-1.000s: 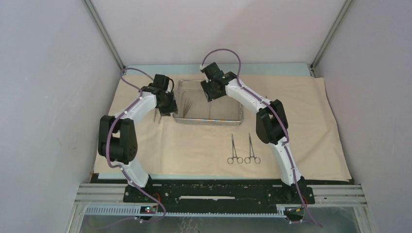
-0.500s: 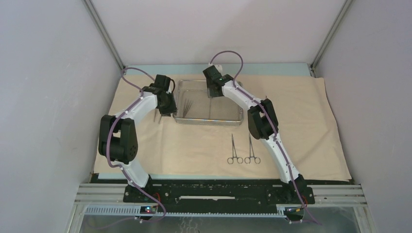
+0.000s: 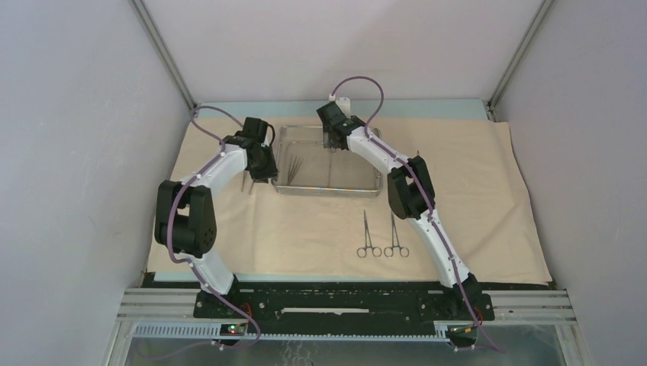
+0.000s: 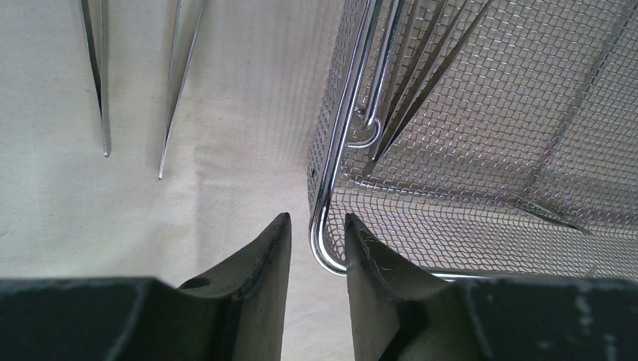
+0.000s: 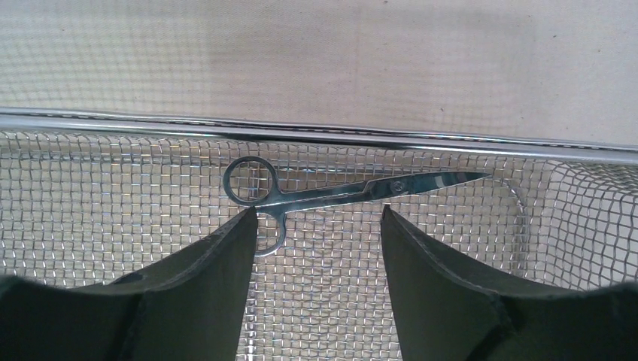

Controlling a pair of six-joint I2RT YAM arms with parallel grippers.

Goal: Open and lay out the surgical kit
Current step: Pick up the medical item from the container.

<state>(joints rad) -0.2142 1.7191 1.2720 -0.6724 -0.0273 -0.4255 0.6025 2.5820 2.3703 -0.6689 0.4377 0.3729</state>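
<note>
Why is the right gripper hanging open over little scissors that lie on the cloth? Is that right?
Not quite. The scissors lie inside the mesh tray, not on the cloth; the right wrist view shows it. The right gripper does hang open over them.

The cloth (image 3: pixel 473 175) is shown in plain beige with a fine weave, and the tray (image 3: pixel 328 191) in shiny silver with a wire-mesh grid. The scissors (image 5: pixel 338 192) and forceps (image 3: pixel 367 229) are seen in bright steel. The arms (image 3: pixel 221 164) are coloured white with black joints and purple cables (image 3: pixel 357 79).
</note>
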